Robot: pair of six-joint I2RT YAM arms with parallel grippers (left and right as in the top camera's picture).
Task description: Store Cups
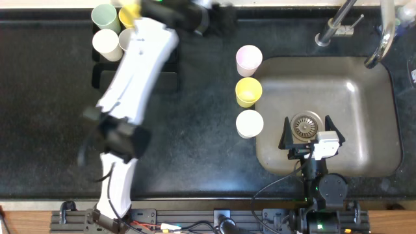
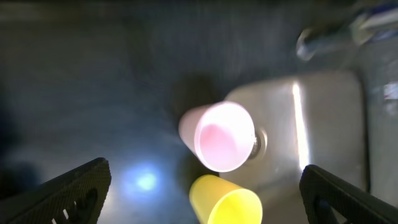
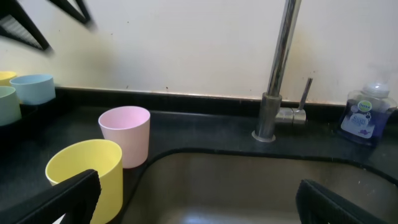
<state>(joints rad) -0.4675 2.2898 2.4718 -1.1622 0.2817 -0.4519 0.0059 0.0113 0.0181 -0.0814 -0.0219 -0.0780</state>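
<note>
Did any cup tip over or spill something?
No, nothing stands out. The pink cup, yellow cup and white cup all stand upright in a row on the counter beside the sink, and I see no spill.

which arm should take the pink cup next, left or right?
Left, probably. Its wrist view has the pink cup centred between the fingers of the open left gripper, and the stored cups stand on that arm's side. The right gripper is open over the sink, beside the cups.
</note>
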